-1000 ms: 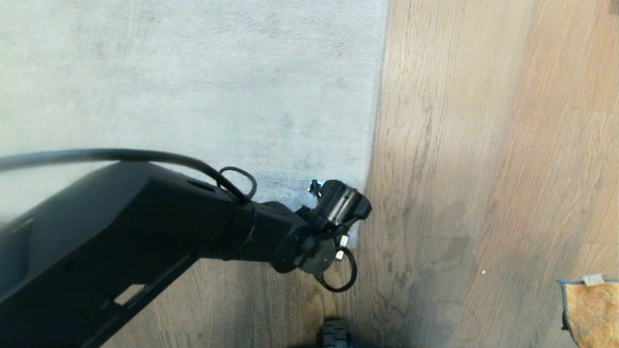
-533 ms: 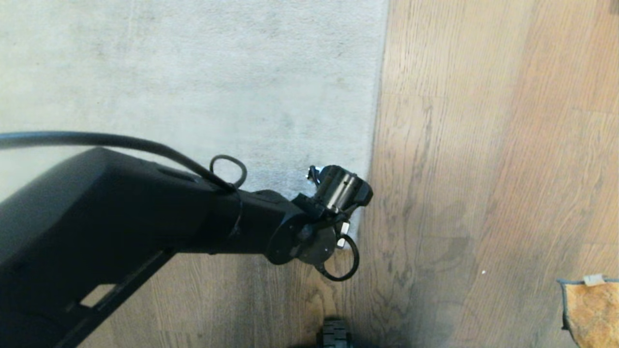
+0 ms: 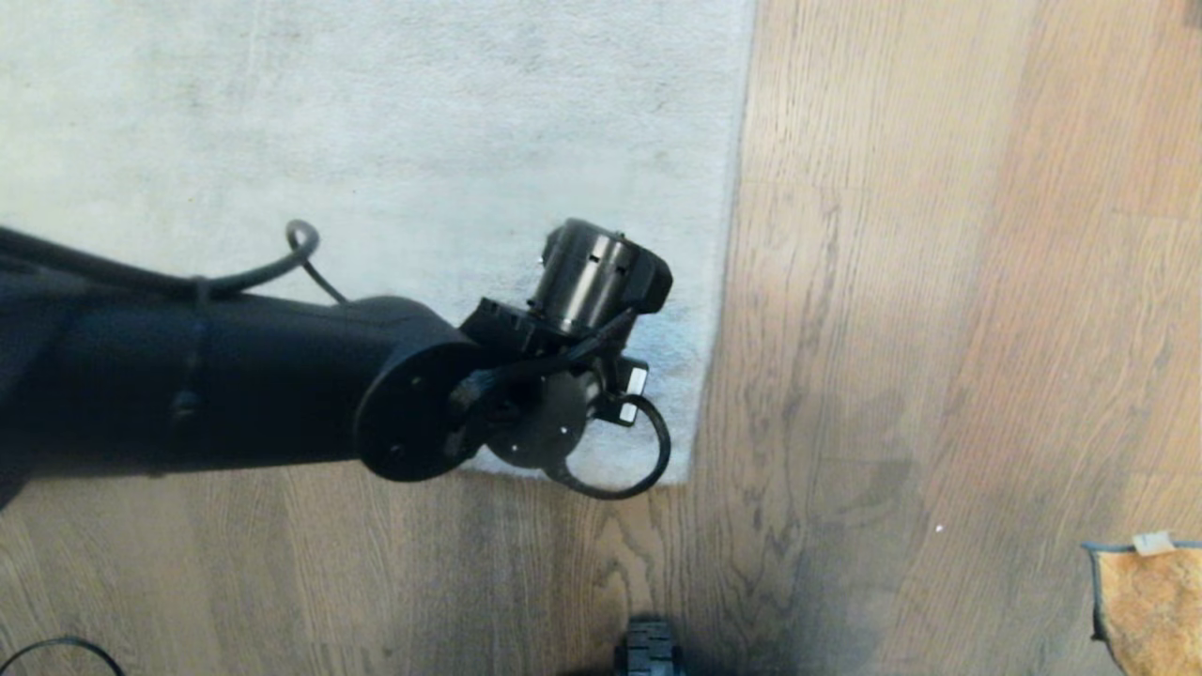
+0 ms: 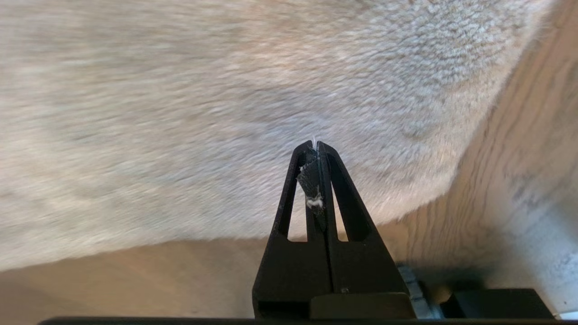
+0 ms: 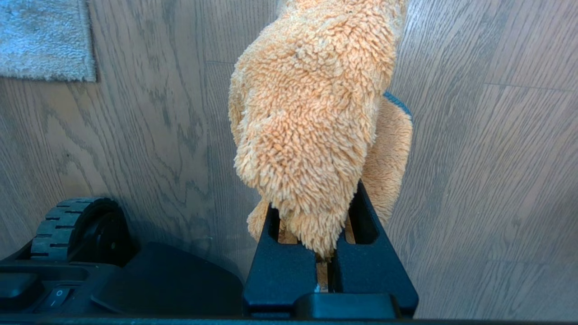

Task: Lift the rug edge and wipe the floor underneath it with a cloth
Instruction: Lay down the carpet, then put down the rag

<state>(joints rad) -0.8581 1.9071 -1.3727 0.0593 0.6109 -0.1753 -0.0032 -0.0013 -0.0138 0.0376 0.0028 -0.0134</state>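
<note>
Rug edge: the straight border and square corner of the large pale grey short-pile rug (image 3: 695, 282) are seen in the head view; the long side border runs away from the robot, the short front border runs across, and the corner points toward the robot's right-front.
Floor: light brown wood-grain plank flooring (image 3: 939, 329) is shown beside and in front of the rug, its grain running along the rug's long border.
Left gripper: the black left gripper (image 4: 317, 146) is held above the rug near its corner; its jaws are pressed together, with only a few pale fibres and a dark scrap caught between them. Whether the rug is touched cannot be told.
Cloth: the small orange-tan fuzzy cloth with dark grey edging (image 5: 311, 131) is gripped by the right gripper (image 5: 329, 257), whose jaws are clamped on its lower fold; its long axis points away from the jaws, over the floor well apart from the rug corner.
Head view only: the cloth's small white tag (image 3: 1152, 542) and the left arm over the rug.
Right wrist view only: the clamped fold.
</note>
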